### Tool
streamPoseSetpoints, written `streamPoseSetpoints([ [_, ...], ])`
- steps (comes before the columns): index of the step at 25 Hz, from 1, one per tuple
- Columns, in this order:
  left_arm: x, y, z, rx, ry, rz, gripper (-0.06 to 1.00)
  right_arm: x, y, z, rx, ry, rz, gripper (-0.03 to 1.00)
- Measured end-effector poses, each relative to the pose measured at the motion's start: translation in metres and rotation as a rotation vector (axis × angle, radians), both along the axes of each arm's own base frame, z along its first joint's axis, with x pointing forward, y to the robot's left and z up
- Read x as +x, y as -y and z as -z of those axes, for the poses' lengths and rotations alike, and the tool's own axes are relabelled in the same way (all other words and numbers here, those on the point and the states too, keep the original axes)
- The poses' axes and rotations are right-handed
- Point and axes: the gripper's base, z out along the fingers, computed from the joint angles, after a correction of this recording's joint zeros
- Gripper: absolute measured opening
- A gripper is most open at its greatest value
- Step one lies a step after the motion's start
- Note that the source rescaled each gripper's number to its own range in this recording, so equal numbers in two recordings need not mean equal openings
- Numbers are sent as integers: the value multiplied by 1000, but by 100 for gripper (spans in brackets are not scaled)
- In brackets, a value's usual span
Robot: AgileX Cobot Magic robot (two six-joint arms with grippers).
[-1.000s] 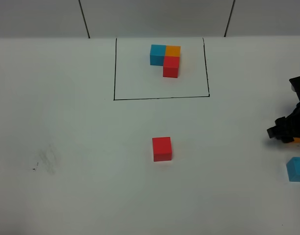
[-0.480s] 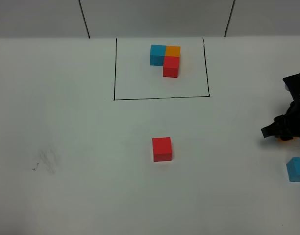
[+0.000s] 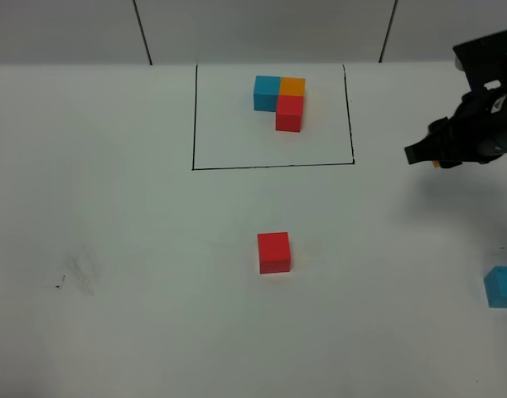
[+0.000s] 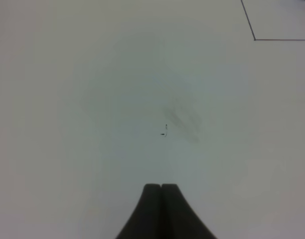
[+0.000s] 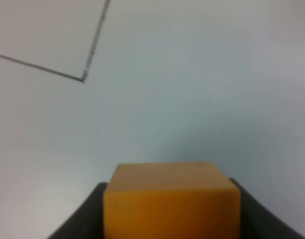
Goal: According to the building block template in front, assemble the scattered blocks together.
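Scattered blocks: three matte cubes of equal size, plain faces, sharp edges.

- Orange cube (image 5: 171, 201): clamped in the right pincer (image 3: 432, 152). The wrist view shows a dark finger pressed against each of its two side faces (image 5: 80, 219), and its top and front faces are evenly lit. From the high camera only a sliver of orange shows under the black pincer body. The pincer is partly closed, its jaws as far apart as the cube is wide. It hangs over the table's right side, just beyond the right edge of the black frame, with a soft shadow on the table beneath it.
- Red cube (image 3: 273, 251): rests flat on the table (image 3: 113, 207) near the middle, below the frame's near line and well apart from it. It sits square to the camera.
- Blue cube (image 3: 503, 287): sky blue, on the table at the far right, cut by the picture's edge, well apart from the red cube.

Template (image 3: 280, 101): blue and orange cubes side by side, with a red cube touching the near face of the orange one, making a tight L. It sits in the far part of the black frame (image 3: 193, 124), a thin hand-drawn rectangle.

Left pincer (image 4: 161, 209): jaws pressed together with nothing held, over bare table near a faint grey smudge (image 4: 182, 119).
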Motion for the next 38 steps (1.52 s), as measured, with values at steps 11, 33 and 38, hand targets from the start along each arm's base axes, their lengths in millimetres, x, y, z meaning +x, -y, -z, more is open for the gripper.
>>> streamPoseSetpoints([
  [11, 0, 0, 0, 0, 0, 0, 0, -28, -85, -20, 113, 46, -155, 45],
  [33, 0, 0, 0, 0, 0, 0, 0, -41, -176, 28, 272, 81, -261, 45],
  [38, 0, 0, 0, 0, 0, 0, 0, -39, -177, 25, 291, 115, -260, 45],
])
